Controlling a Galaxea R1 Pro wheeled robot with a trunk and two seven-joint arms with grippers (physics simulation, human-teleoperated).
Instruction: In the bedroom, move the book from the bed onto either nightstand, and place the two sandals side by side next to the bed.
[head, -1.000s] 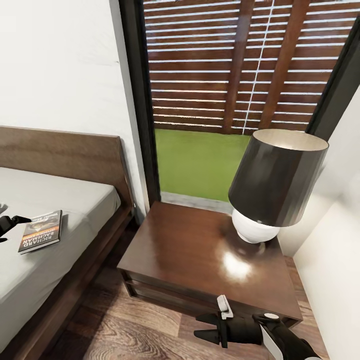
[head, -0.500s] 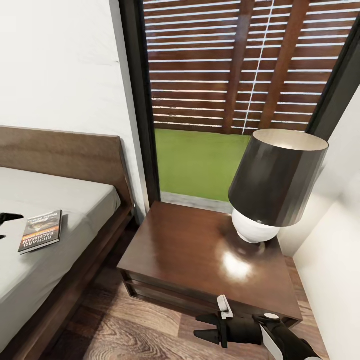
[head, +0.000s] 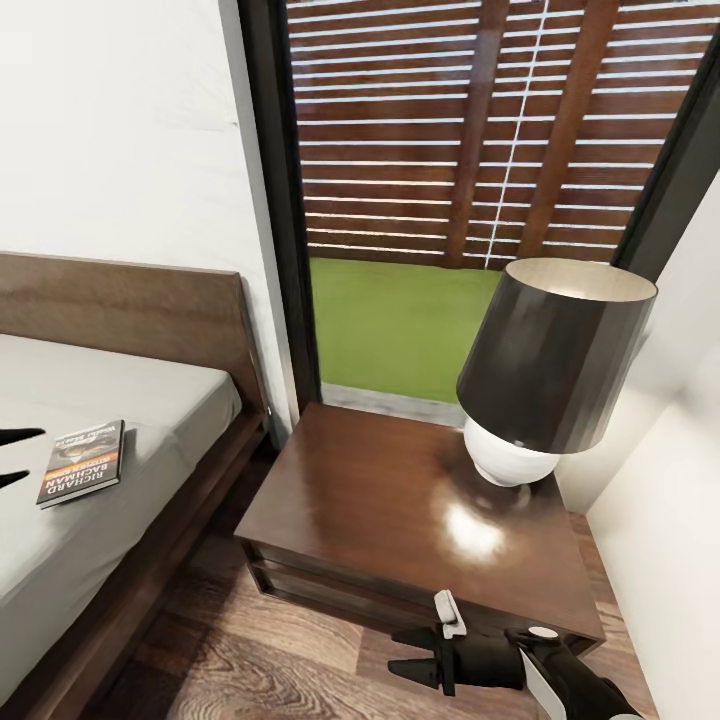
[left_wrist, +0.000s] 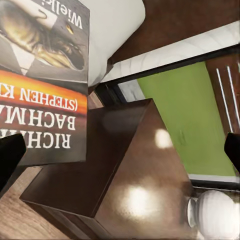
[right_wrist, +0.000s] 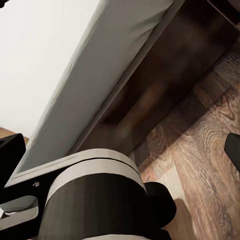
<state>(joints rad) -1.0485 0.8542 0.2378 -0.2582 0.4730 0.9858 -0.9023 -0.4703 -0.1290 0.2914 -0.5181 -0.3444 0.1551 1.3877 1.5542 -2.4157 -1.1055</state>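
One book (head: 82, 462), one nightstand (head: 400, 500), one lamp (head: 545, 370).

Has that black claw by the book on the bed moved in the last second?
Yes. The left gripper has drawn back from the book, toward the head view's left edge; the book itself lies where it was on the bed.

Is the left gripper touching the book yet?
Apart. In the head view the left gripper sits open at the picture's edge, and a strip of grey mattress shows between its fingertips and the book lying on the bed.
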